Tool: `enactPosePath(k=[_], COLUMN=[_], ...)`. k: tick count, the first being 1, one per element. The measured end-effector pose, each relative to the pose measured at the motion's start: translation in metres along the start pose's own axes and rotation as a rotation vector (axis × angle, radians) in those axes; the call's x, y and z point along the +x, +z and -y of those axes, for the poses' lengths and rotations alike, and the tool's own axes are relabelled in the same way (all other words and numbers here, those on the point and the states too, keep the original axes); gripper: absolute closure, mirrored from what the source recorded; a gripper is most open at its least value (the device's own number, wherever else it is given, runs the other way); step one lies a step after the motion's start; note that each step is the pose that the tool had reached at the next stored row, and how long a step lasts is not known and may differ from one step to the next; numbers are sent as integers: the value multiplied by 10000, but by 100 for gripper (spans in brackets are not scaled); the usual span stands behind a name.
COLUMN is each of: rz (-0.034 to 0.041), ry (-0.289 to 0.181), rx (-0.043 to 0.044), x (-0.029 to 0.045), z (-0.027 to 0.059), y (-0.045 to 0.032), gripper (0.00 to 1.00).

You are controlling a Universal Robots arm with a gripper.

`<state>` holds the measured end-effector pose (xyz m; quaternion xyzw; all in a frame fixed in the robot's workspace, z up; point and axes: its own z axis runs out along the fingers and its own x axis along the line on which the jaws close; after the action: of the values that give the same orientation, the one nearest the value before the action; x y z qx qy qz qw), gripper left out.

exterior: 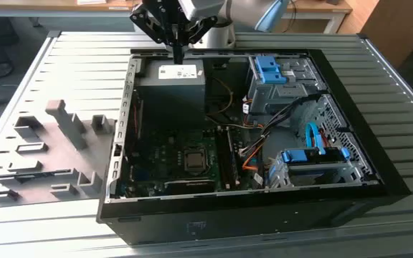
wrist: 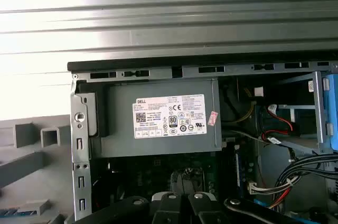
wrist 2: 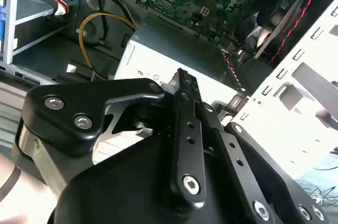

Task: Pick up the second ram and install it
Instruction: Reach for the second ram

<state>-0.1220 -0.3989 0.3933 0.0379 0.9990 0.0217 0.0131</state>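
Observation:
My gripper hangs over the back of the open computer case, just above the grey power supply. Its fingers look pressed together, and I see nothing between them. In the second wrist view the joined fingertips point at the supply's pale label. A thin bluish strip that looks like the second ram lies on the grey fixture plate, well away from the gripper. The motherboard lies bare inside the case, with long dark memory slots beside the processor socket.
The fixture plate with upright grey blocks sits at the exterior view's left of the case on the slatted metal table. Blue drive brackets and loose cables fill the case's other side. A yellow cable loops near the supply.

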Motion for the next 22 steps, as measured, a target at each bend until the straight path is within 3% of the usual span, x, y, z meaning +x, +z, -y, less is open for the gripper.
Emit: enactPosePath(k=[5,7,22], rz=[0,0,5], ry=[0,-1,0], rx=[0,2,0], x=[4,51,727], z=[0,4,56], y=[0,-2,-18], gripper=[90,90,90])
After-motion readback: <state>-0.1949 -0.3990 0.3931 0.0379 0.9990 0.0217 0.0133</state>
